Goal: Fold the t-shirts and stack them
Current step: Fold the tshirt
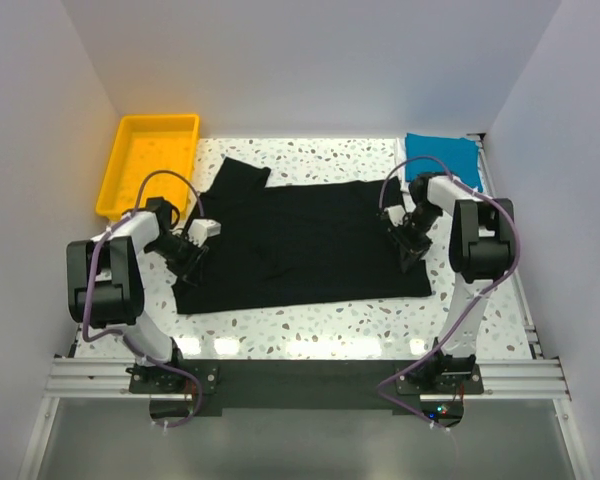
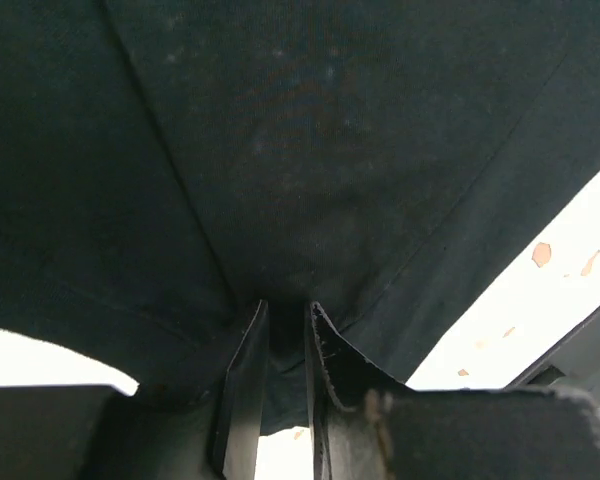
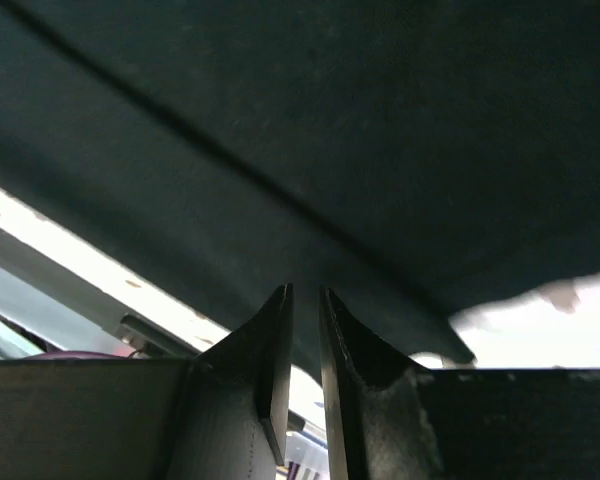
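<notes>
Top view: black t-shirt is folded in half lengthwise on the white speckled table, roughly centred, one sleeve kicked out toward the yellow bin at far left. A blue folded cloth is parked at the far right corner, well apart; likely the start of the stack. Left gripper is set on the shirt's left edge and right gripper on its right edge, opposite each other, presumably so both sides can be lifted together for a fold. Only one fold is made so far, so the task is judged early. Left wrist view: left gripper jaws are nearly closed, and the black t-shirt lies beneath them. Creases run across the cloth. Fabric is a thin matte knit with a little lint, limp, with a seam line running diagonally. Bright table is seen past the hem. Right wrist view: right gripper jaws are left with only a thin slit, and the black t-shirt appears gripped at the tips, though contact is partly hidden. The cloth lies below the camera, a stitched hem band crossing it, with the table lit beneath.
</notes>
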Motion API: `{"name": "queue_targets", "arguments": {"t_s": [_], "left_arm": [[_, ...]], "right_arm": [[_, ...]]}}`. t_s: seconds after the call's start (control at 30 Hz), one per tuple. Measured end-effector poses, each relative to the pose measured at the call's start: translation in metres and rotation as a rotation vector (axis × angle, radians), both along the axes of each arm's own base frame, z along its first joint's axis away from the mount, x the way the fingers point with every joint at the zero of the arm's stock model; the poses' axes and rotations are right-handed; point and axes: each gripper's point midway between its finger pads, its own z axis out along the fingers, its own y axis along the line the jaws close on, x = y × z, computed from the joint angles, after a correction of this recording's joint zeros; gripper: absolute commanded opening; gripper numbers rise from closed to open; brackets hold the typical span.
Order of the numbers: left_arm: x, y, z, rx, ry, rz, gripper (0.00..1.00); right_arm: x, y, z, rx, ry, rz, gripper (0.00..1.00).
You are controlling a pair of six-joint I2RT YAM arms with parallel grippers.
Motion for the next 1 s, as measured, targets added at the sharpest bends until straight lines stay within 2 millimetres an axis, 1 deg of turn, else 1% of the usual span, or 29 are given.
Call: {"name": "queue_targets", "arguments": {"t_s": [0.1,0.23,0.37,0.43,0.47,0.53,0.57,0.63,0.67,0.7,0.73,0.8,0.83,0.87,0.93,0.97,1.0], "left_arm": [[0.0,0.0,-0.002,0.005,0.01,0.019,0.24],[-0.002,0.002,-0.003,0.021,-0.014,0.019,0.21],[-0.007,0.004,-0.003,0.039,-0.06,-0.012,0.21],[-0.012,0.004,-0.003,0.045,-0.063,-0.042,0.22],[-0.015,0.004,-0.002,0.045,-0.058,-0.054,0.24],[-0.021,0.004,0.0,0.04,-0.042,-0.084,0.28],[-0.025,0.004,0.001,0.039,-0.028,-0.096,0.34],[-0.025,0.002,0.012,0.025,-0.014,-0.11,0.42],[-0.017,0.001,0.022,0.012,-0.03,-0.108,0.49],[-0.001,-0.001,0.036,0.002,-0.072,-0.106,0.59],[0.018,-0.002,0.052,-0.011,-0.128,-0.103,0.63],[0.067,-0.007,0.091,-0.04,-0.284,-0.092,0.67],[0.089,-0.009,0.111,-0.051,-0.356,-0.089,0.7],[0.108,-0.012,0.129,-0.06,-0.424,-0.084,0.73],[0.139,-0.018,0.158,-0.073,-0.537,-0.069,0.76],[0.152,-0.021,0.169,-0.078,-0.581,-0.054,0.92],[0.161,-0.022,0.177,-0.081,-0.619,-0.043,1.0]], "right_arm": [[-0.008,-0.002,-0.014,-0.015,0.026,-0.008,0.2],[-0.028,-0.006,-0.015,-0.029,0.054,-0.012,0.2],[-0.061,-0.008,-0.016,-0.043,0.099,0.01,0.2],[-0.079,-0.007,-0.015,-0.044,0.132,0.032,0.23],[-0.085,-0.007,-0.015,-0.04,0.148,0.043,0.24],[-0.09,-0.005,-0.013,-0.029,0.163,0.065,0.29],[-0.088,-0.004,-0.011,-0.02,0.16,0.073,0.31],[-0.077,-0.002,-0.003,-0.003,0.136,0.08,0.34],[-0.066,-0.001,0.004,0.005,0.106,0.078,0.34],[-0.051,0.0,0.011,0.011,0.064,0.075,0.36],[-0.03,0.0,0.021,0.015,-0.001,0.07,0.36],[0.016,0.0,0.043,0.019,-0.149,0.052,0.37],[0.037,-0.001,0.055,0.017,-0.216,0.035,0.37],[0.057,-0.002,0.066,0.014,-0.279,0.017,0.37],[0.091,-0.007,0.081,0.004,-0.373,-0.023,0.37],[0.105,-0.009,0.085,-0.002,-0.404,-0.048,0.38],[0.116,-0.011,0.085,-0.004,-0.426,-0.065,0.41]]}}
